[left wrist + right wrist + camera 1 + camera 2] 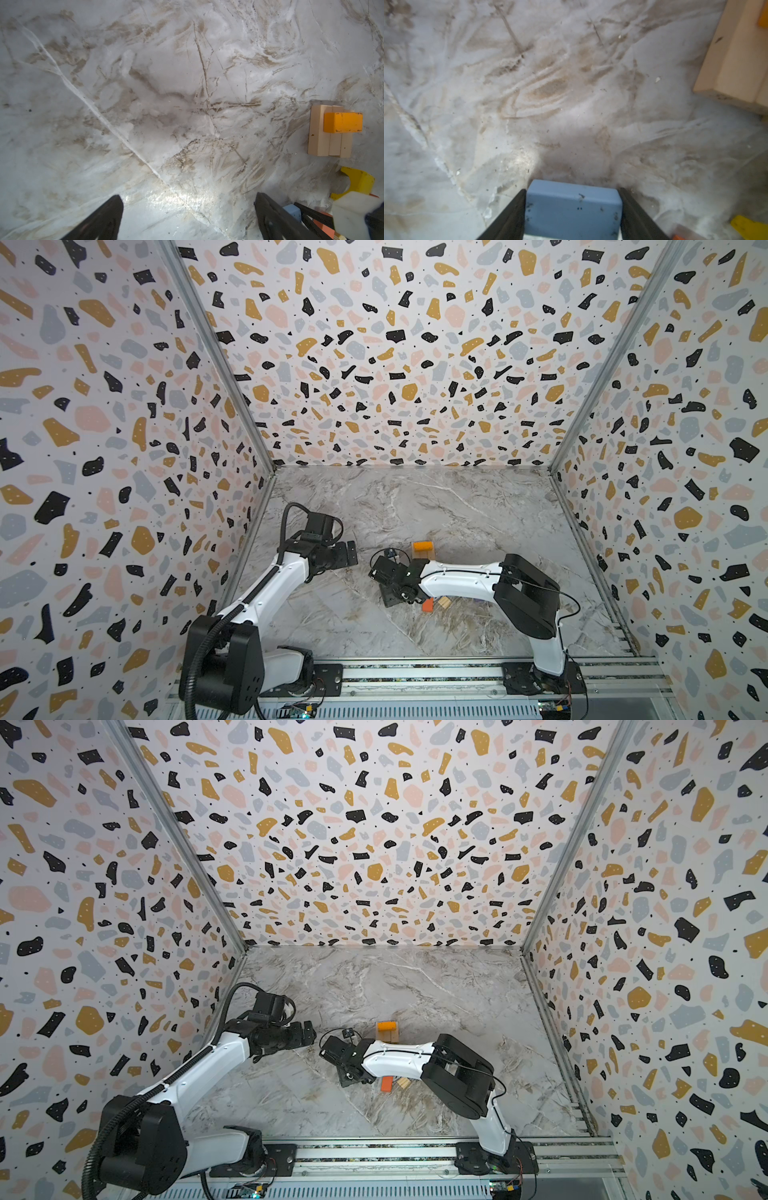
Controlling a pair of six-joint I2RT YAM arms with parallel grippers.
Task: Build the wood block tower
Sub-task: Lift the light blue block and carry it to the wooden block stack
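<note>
The right gripper pinches a blue block; the left gripper hangs spread. A skewed placement could knock the orange block off the tower.

Top views: the right arm covers the near end of the tan blocks and overlaps the orange-red block. The small tan piece beside it is too small for its shape to be judged.

Left wrist view: the yellow arch block sits partly behind that arm, and the blue block shows only a corner.

Right wrist view: the blue block's near end runs off the frame edge. The tan blocks are blurred and cropped.
</note>
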